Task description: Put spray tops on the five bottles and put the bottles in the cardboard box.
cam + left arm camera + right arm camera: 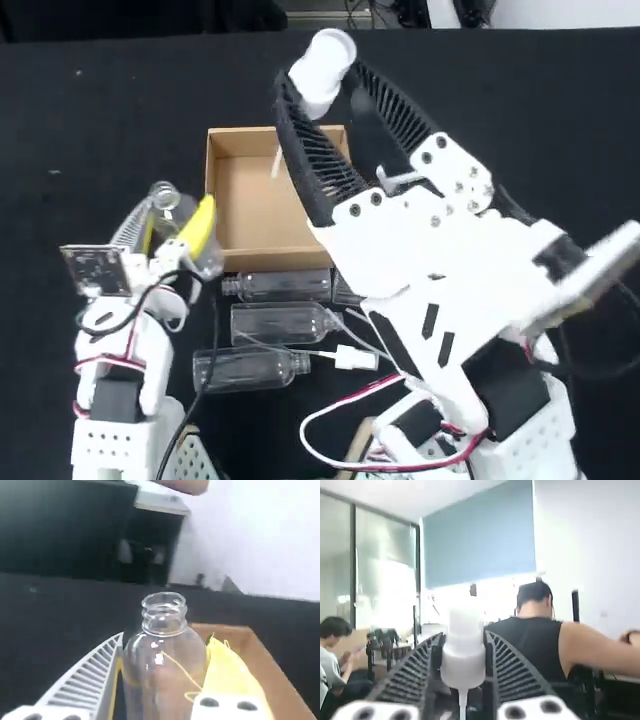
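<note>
Bottle in hand, the left gripper stands at the near left of the black table. Its white ribbed finger and yellow finger are closed on the sides of a clear plastic bottle. The bottle is upright with its threaded neck bare and free above the fingers, which I take to be the point of the hold: the mouth is offered up for a cap. Just beside it, touching or nearly touching the yellow finger, sits the open-topped brown cardboard box, shallow, square-cornered and matte, placed close so that a finished bottle has a short trip. In front of the box four more clear bottles lie on their sides, smooth, round-shouldered and uncapped. A loose spray top lies near them, white with a thin tube trailing. The right gripper is raised high over the box's far edge, its black slatted fingers pinching a white spray top by its collar. The top looks like hard, smooth plastic, and its slim dip tube hangs straight down, ready, I'd judge, to be threaded into the waiting neck.
</note>
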Available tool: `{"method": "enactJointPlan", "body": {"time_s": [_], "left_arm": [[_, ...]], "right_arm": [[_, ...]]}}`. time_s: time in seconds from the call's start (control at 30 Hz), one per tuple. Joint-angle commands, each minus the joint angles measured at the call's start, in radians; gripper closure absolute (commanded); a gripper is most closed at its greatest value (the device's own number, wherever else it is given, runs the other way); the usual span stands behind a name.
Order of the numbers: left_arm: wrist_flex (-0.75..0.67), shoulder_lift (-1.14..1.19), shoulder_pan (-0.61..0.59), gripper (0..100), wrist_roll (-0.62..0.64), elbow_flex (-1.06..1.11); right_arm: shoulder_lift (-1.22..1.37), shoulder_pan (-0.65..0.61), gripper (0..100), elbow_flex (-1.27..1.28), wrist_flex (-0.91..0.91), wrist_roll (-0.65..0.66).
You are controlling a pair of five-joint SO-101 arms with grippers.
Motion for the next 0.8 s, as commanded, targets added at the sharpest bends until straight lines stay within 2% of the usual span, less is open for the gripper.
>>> {"method": "enactJointPlan", "body": {"time_s": [0.0,0.1,0.3,0.4,0.57,0.77], "left_arm": [[-0.025,-0.011,0.067,97,0.006,-0.015],[-0.018,-0.012,0.090,97,-0.003,-0.018],[-0.018,-0.011,0.139,97,-0.282,0.008],[-0.023,-0.011,0.136,97,-0.265,0.013],[-0.025,-0.012,0.131,97,-0.123,0.013],[-0.107,-0.012,0.087,97,-0.120,0.065]], "right_arm": [[0.156,-0.018,98.6,-0.031,-0.048,-0.008],[0.154,-0.038,98.6,-0.028,-0.043,-0.008],[0.153,-0.109,98.6,0.012,-0.051,-0.008],[0.153,-0.110,98.6,0.021,-0.048,-0.008],[0.157,-0.106,98.6,0.062,-0.051,0.000],[0.160,-0.104,98.6,0.104,-0.055,0.002]]}}
